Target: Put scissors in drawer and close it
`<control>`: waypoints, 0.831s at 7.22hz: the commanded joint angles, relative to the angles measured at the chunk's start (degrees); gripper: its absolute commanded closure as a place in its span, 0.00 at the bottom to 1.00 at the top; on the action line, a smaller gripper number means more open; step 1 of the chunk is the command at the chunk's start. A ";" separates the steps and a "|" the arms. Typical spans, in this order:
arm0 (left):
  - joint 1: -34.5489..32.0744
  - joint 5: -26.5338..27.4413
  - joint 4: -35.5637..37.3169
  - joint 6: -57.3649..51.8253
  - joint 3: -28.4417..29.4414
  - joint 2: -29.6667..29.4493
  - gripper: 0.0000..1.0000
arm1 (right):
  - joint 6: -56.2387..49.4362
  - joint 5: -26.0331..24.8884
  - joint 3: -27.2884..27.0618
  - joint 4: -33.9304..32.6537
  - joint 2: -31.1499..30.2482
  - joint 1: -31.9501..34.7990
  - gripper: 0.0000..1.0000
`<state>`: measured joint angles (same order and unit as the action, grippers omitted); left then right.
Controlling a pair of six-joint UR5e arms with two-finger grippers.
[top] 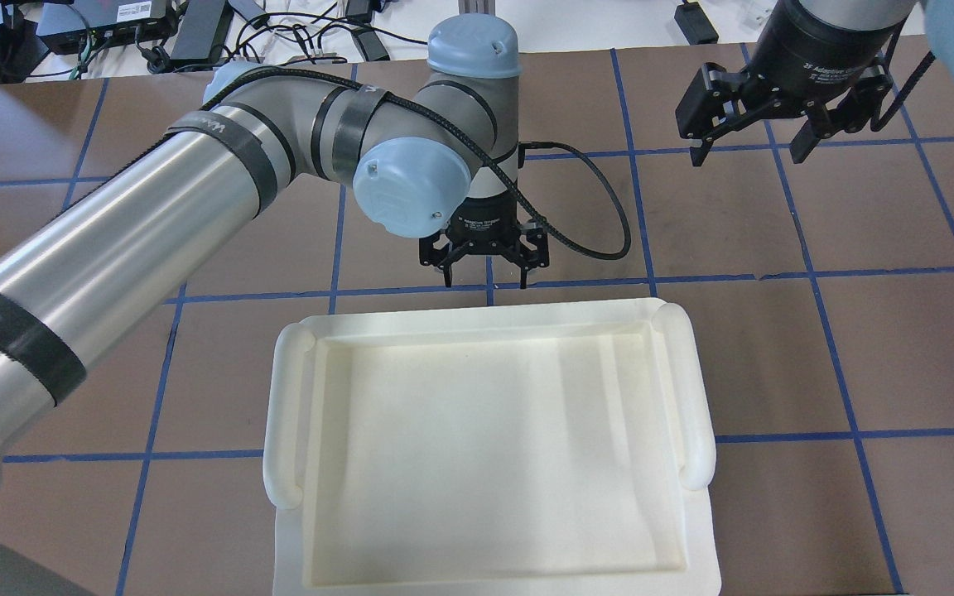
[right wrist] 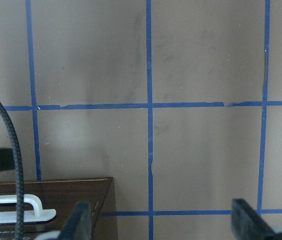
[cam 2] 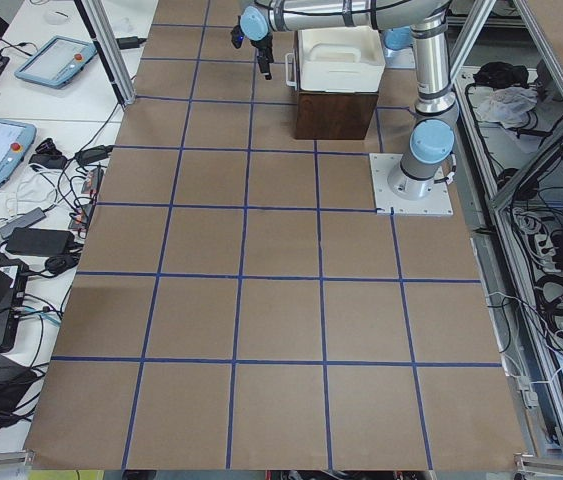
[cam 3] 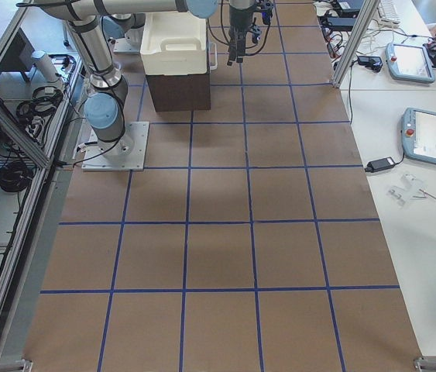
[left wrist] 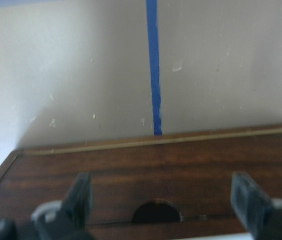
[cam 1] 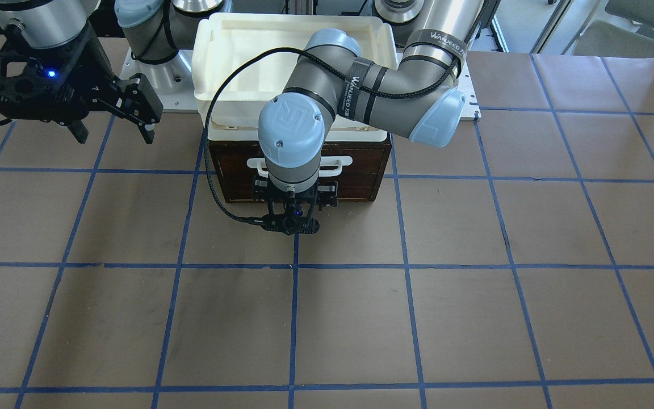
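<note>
Drawer [cam 1: 236,170] looks shut and scissors show nowhere, so task seems still to be done; left gripper [top: 486,280] hangs fingers wide just before the drawer front, right gripper [top: 748,153] wide, empty, well apart.

Overhead, front cameras oppose; both show tray [top: 286,414].

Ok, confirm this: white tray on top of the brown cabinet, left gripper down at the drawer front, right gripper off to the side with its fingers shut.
One slip: the fingers of the right gripper are open, not shut, as the overhead exterior view shows. The rest stands: white tray on the brown cabinet, left gripper down at the drawer front, right gripper off to the side.
</note>
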<state>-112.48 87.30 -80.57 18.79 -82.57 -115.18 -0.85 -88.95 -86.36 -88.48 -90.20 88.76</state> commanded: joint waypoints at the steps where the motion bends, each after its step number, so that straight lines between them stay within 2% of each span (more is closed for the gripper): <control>1: 3.65 5.24 7.78 -0.33 1.79 1.35 0.00 | -0.12 0.01 -0.03 -0.11 0.11 0.01 0.00; 2: 3.76 8.21 6.84 -0.42 1.97 4.76 0.00 | -0.21 -0.08 -0.12 -0.11 0.03 0.01 0.00; 6: 3.76 9.29 -12.98 0.73 1.53 20.04 0.00 | -1.62 -2.01 -0.12 0.41 -0.06 0.36 0.00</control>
<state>-108.93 96.28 -86.72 20.12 -80.98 -100.55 -2.23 -90.54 -86.48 -88.14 -90.31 89.04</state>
